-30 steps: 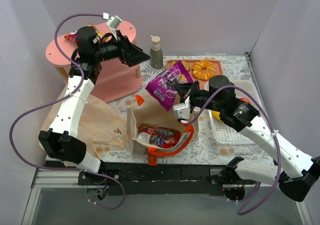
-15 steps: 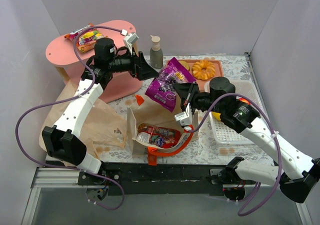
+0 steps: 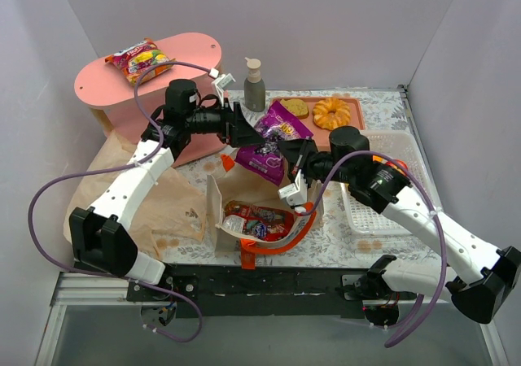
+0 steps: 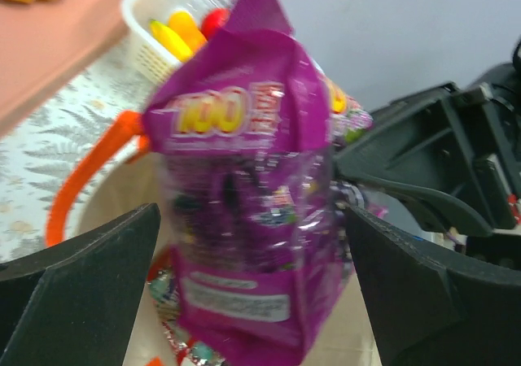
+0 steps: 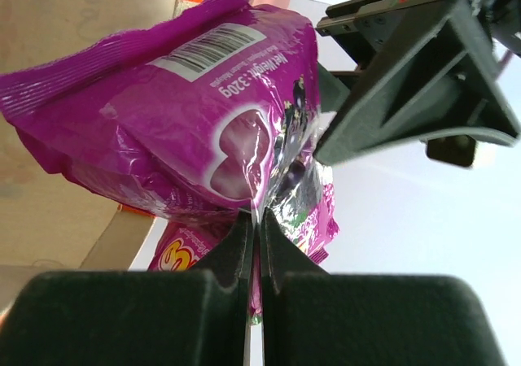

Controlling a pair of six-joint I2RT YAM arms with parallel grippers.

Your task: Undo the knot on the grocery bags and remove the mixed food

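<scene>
We find the right gripper [image 5: 254, 220] clamped on a thin edge of the purple snack packet [image 4: 244, 203], aloft above the canvas tote [image 3: 216, 207]. The left gripper [image 4: 252, 285] stands wide either side of it. Risk: premature release drops the packet into the tote.

Loads of colour on this table. The cream canvas tote [image 3: 218, 211] has bright orange handles [image 3: 303, 226], and the packets inside it [image 3: 256, 220] are shiny red. Just above the tote is a glossy purple snack packet [image 3: 273, 142] with yellow lettering and a white barcode patch. Left of the tote, the plastic bag [image 3: 167, 199] is tan with small brown print. The tablecloth [image 3: 378, 106] is white with grey fern leaves. Behind the tote: pink stand [image 3: 187, 61], grey pump bottle [image 3: 255, 93], golden pastry [image 3: 330, 112] on a salmon tray [image 3: 320, 132].
</scene>
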